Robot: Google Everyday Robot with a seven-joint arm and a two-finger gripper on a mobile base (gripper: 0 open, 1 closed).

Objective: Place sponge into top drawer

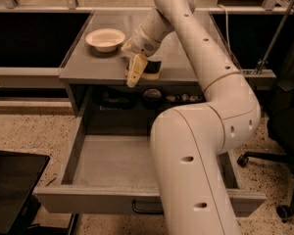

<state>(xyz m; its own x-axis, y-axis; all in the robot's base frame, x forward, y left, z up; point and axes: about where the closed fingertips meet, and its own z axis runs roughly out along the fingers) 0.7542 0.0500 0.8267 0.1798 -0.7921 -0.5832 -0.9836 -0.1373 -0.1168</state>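
The sponge (152, 69), dark green on top with yellow foam below, lies near the front edge of the grey tabletop (88, 67). My gripper (137, 71) hangs at the sponge's left side, its cream fingers (134, 72) pointing down over the table's front edge. The top drawer (108, 165) is pulled wide open below the table, its grey inside bare where it shows, with a dark bar handle (146, 208) on the front panel. My white arm covers the drawer's right part.
A round white bowl (105, 39) stands at the table's back left. Small dark objects (152, 96) lie on the shelf under the tabletop. A black box (12, 185) stands on the floor at the left; an office chair (284, 131) at the right.
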